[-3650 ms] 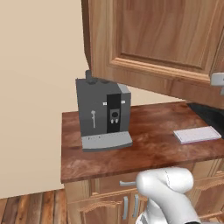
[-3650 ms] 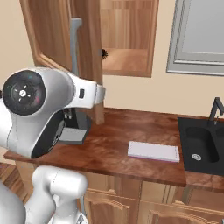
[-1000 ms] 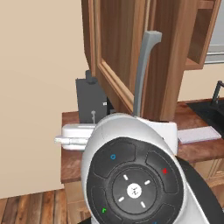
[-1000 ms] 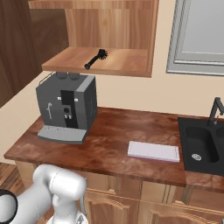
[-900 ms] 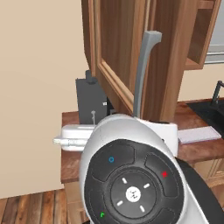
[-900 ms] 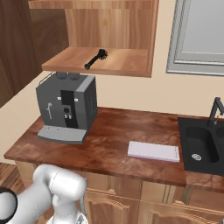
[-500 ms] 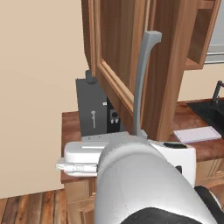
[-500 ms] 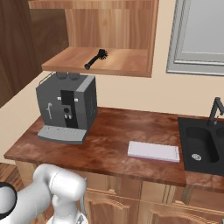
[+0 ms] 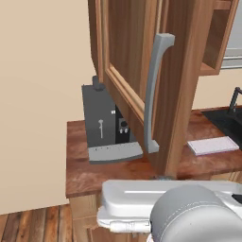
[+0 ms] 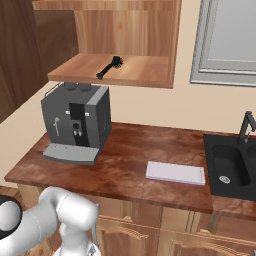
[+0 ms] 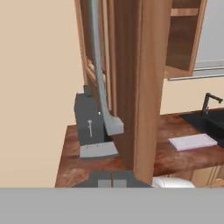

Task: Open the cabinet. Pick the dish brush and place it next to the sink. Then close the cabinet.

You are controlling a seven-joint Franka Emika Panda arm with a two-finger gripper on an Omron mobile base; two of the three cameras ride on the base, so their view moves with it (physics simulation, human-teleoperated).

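- I see the cabinet (image 10: pixel 120 45) open, its door (image 9: pixel 137 85) swung wide out over the desk (image 10: pixel 130 165), long grey handle (image 9: pixel 153 94) facing me.
- The dish brush (image 10: pixel 110 66) lies on the cabinet's bottom shelf, bristled head toward the back wall, handle toward the front edge.
- Directly below the cabinet, a grey coffee machine (image 10: pixel 75 127) stands on the desk.
- Right of the cabinet and lower, a flat white pad (image 10: pixel 175 173) lies on the desk, and beyond it the sink (image 10: pixel 230 170) with its black faucet (image 10: pixel 245 125).
- My end effector (image 11: pixel 113 180) is fully closed and holds nothing; its tips sit just below the door's edge in the hand view.
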